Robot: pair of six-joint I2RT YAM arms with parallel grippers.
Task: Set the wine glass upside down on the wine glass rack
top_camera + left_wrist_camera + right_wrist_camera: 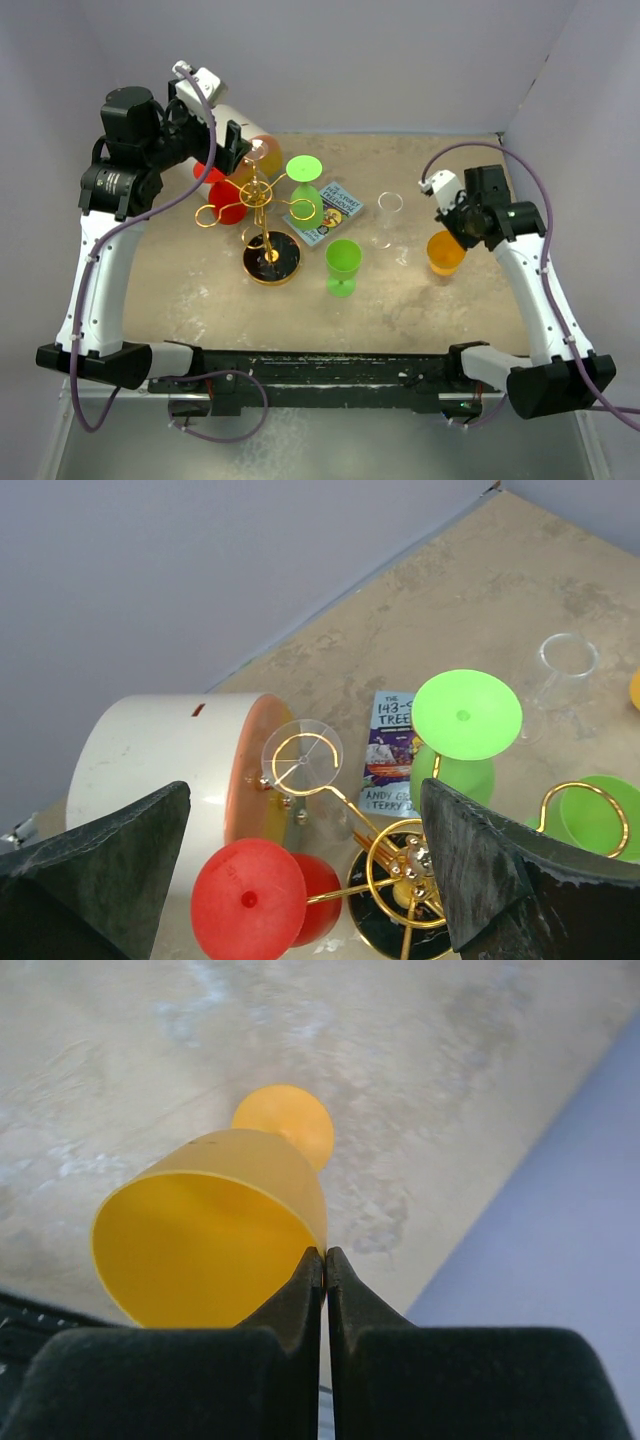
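Top external: beige table (180, 290), grey walls (350, 60); left gripper (305, 790) wide, right gripper (325, 1253) holds glass (200, 1240).

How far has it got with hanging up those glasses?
Three look done: a red glass, a clear glass and a green glass hang upside down on the gold rack. In hand: the right claw pinches the orange glass by its rim, away from the rack. Left to do: the upright green glass and the upright clear glass.

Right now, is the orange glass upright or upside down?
Upright: the orange glass has its open mouth facing up and its round foot below.
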